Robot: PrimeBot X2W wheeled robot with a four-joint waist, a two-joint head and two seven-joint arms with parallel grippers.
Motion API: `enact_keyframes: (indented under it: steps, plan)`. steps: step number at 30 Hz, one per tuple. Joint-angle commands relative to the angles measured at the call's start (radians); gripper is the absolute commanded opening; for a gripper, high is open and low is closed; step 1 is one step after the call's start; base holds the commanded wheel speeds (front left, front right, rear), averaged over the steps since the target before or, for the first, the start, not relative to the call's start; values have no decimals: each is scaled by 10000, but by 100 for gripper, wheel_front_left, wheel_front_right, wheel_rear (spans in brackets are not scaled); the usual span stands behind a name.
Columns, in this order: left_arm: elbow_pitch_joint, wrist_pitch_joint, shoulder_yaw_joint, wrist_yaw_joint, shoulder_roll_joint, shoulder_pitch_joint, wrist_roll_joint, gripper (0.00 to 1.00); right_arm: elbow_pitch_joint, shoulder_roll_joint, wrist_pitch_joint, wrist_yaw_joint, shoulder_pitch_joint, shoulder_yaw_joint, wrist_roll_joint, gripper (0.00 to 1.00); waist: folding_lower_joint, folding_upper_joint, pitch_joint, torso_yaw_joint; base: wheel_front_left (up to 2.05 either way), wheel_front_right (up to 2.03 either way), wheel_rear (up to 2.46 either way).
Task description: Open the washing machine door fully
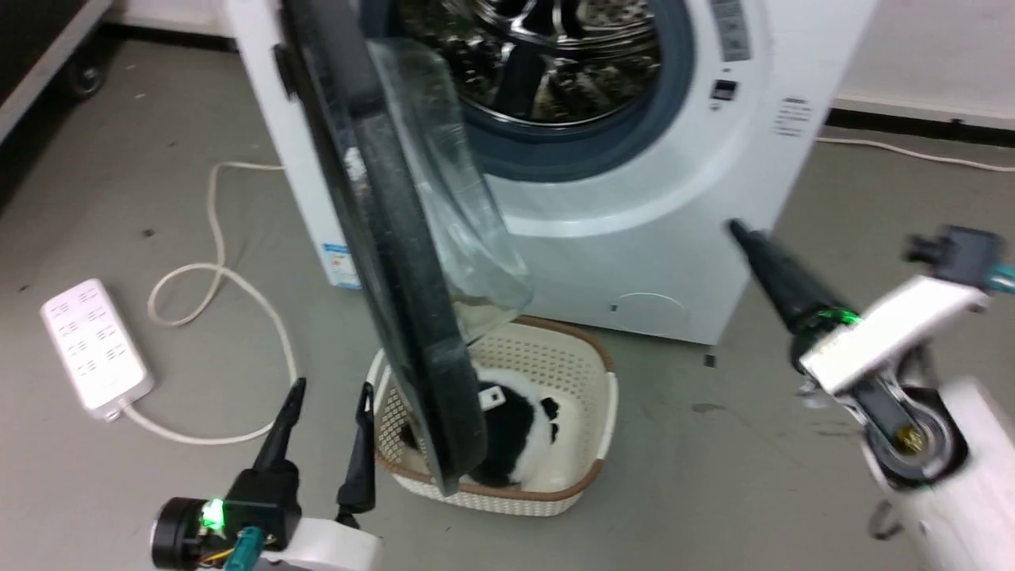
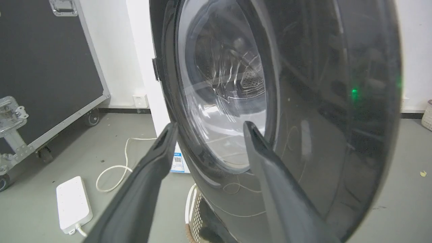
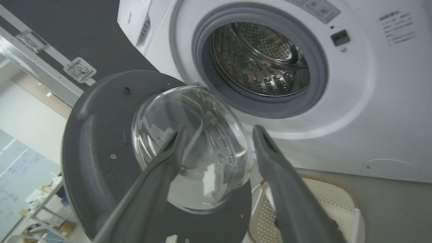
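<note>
- The white power strip (image 1: pixel 95 345) lies on the floor well left of the washing machine (image 1: pixel 634 262), its cable looping out of the way.
- The left gripper (image 1: pixel 331 388) hovers near the outer face of the washing machine door (image 1: pixel 396 277), fingers wide and holding nothing, probably ready to steady it.
- That door, hinged at the machine's left edge, stands about square to the front, above the laundry basket (image 1: pixel 607 396). It looks short of fully open.
- The right gripper (image 3: pixel 219 130) faces the glass bowl from the inner side, fingers spread and empty, well placed to push wider.
</note>
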Motion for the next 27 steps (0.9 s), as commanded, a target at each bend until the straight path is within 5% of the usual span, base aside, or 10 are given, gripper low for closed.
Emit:
enact_keyframes:
  steps: [1, 5, 8, 16, 20, 27]
  plan:
    - [-48, -55, 38, -52, 36, 166, -17, 100, -158, -148, -291, 10, 276, 3, -366, 100, 1, 0, -51, -256, 0, 0, 0]
    - [-60, -55, 228, -203, 170, 314, -31, 100, -997, -861, -2430, 10, 1132, -189, -3280, 100, 1, 0, -86, -640, 0, 0, 0]
    - [-139, -55, 381, -236, 180, 503, -70, 100, -1258, -801, -3402, 10, 2010, -835, -5290, 100, 1, 0, -147, -897, 0, 0, 0]
    - [-406, -55, 669, -278, -10, 853, -212, 100, -2905, 1442, -4024, 10, 4697, -3453, -10050, 100, 1, 0, -181, -1166, 0, 0, 0]
    - [-402, -55, 677, -358, -113, 898, -212, 100, -3235, 2166, -4056, 10, 5592, -3693, -11205, 100, 1, 0, -162, -1197, 0, 0, 0]
    - [-254, -55, 660, -459, -258, 1012, -176, 100, -3131, 2509, -4081, 10, 6026, -3726, -11753, 100, 1, 0, -257, -1234, 0, 0, 0]
